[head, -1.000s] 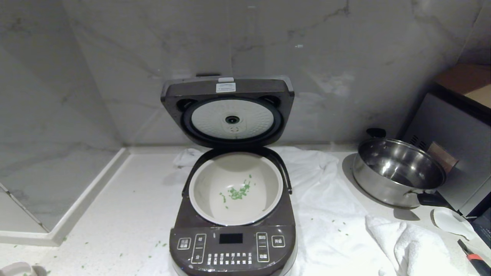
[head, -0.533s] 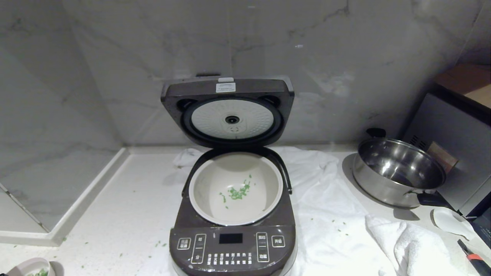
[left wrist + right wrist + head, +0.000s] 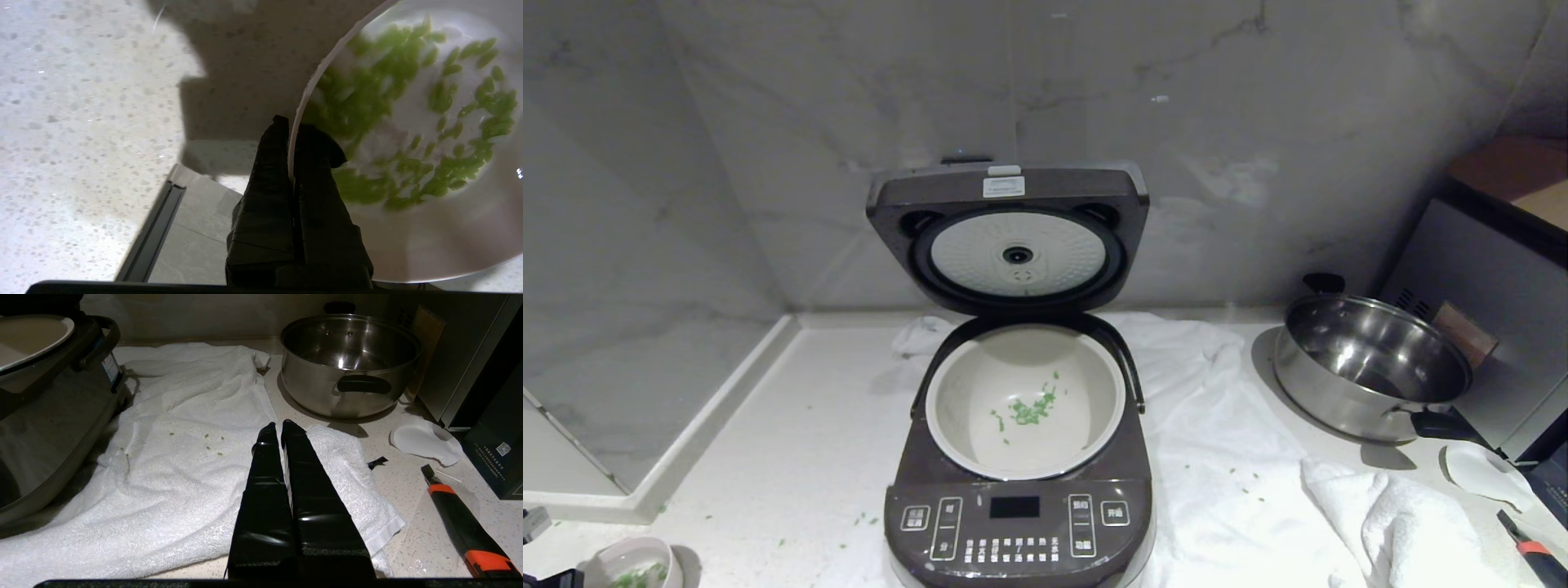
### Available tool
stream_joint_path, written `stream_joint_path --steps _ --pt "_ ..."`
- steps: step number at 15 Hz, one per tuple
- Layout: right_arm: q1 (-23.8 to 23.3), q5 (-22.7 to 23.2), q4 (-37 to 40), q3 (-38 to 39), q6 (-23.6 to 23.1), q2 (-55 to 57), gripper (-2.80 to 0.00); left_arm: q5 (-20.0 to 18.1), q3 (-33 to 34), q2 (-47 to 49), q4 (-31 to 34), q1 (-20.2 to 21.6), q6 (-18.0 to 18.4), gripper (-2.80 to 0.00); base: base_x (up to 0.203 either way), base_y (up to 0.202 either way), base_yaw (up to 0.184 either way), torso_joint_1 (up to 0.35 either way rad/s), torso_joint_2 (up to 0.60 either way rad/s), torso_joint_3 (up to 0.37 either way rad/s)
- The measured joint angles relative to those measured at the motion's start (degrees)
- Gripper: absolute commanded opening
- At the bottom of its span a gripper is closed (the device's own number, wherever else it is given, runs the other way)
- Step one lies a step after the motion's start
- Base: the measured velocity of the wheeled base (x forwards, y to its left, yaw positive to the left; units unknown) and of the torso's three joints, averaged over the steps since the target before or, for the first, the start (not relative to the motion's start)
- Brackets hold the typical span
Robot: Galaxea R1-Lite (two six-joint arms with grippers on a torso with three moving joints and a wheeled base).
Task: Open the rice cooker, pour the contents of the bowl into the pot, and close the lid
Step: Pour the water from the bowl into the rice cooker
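From my head, the rice cooker sits mid-desk on a white towel, its lid standing upright on the hinge with the white dimpled plate facing me. The pot lies open inside the cooker, a small scatter of green contents on its floor. The bowl shows at the lower left corner, well apart from the cooker, more green bits in it. A steel pan stands to the right, near a grey box appliance.

From my left wrist, my left jaws are clenched on the bowl's rim, one finger outside and one inside, over the speckled desk. The green contents are heaped across the white inside.

From my right wrist, my right jaws are pressed together, grasping nothing, above the towel. The steel pan is beyond them, and a black-and-orange knife lies on the desk.
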Motion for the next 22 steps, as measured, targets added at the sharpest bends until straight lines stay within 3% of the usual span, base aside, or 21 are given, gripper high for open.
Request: stream_joint_path --steps 4,11,15,18,22 --pt "0.0 -0.02 0.0 0.0 0.0 0.0 -2.8 -0.27 0.44 0.22 0.09 -3.26 -1.29 -2.8 0.0 0.0 0.0 0.0 0.0 0.0" --pt "0.0 -0.02 -0.01 0.05 0.01 0.0 -2.8 -0.32 -2.93 -0.69 1.58 -12.52 -6.32 -2.8 0.0 0.0 0.0 0.0 0.0 0.0" --pt "0.0 0.0 0.0 0.05 0.02 0.0 -2.8 -0.42 -10.17 -0.61 10.6 -15.3 -7.36 -2.8 0.0 0.0 0.0 0.0 0.0 0.0" --pt "0.0 -0.05 0.0 0.05 0.0 0.0 -2.8 -2.96 -14.94 -0.39 17.34 -15.94 -7.62 -2.8 0.0 0.0 0.0 0.0 0.0 0.0" --pt "0.0 -0.01 -0.01 0.02 0.0 0.0 -2.8 -3.36 -21.09 -0.13 24.55 -16.27 -7.64 -2.8 0.0 0.0 0.0 0.0 0.0 0.0"
